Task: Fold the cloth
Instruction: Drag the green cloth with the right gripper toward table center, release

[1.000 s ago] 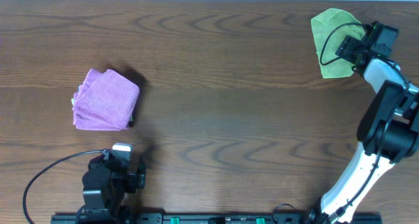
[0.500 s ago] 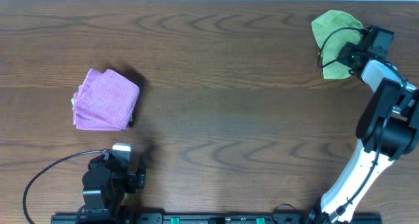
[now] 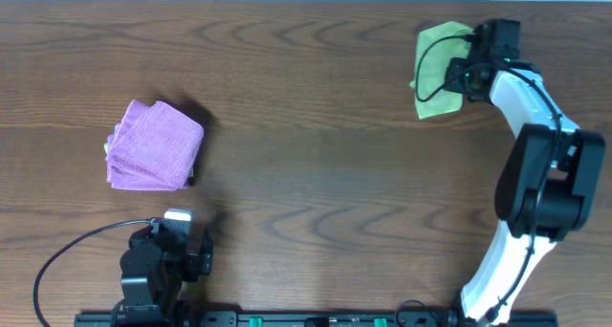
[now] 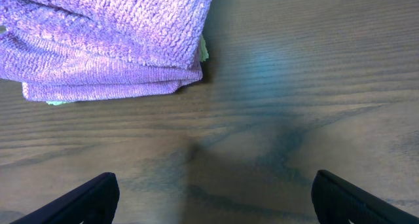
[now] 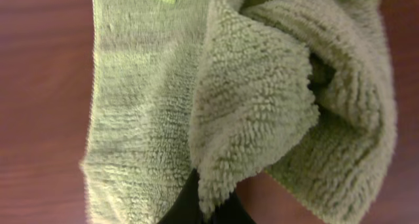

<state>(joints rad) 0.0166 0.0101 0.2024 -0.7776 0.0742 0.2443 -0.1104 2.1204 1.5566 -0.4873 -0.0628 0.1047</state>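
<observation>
**Cloth** (image 3: pixel 435 71): lime-green and bunched, on the right side of the worktop (image 3: pixel 316 126), near its far edge. It is not flat. The right wrist view shows a thick rolled lobe of the cloth (image 5: pixel 255 99) draped over a flatter single layer, with a hem line visible on the left. No clean corner can be made out.

**Right tool** (image 3: pixel 463 74): pressed together on the cloth, pinching a fold at the right side of the bunch. Its dark tips show at the bottom of the wrist view (image 5: pixel 204 207), with fabric falling over them. I cannot tell how many layers are in the pinch.

**Left tool** (image 3: pixel 170 239): spread wide and holding nothing, at the near left edge, well apart from the cloth. The purple bundle (image 3: pixel 153 145) lies just beyond it and is not part of this job.

**Step in hand (judged):** carry the cloth to open worktop and flatten it before any fold.

**Notes for doing it well:**
- Drag low towards the middle, where both arms can likely reach, so the trailing layer spreads out by friction.
- If the pinch has several layers, the cloth will land as a ball. In that case release and re-pinch a single hem near a corner.
- Bring the left tool over to pin the opposite edge while the right pulls the cloth taut.
- Stop short of the purple bundle.
</observation>
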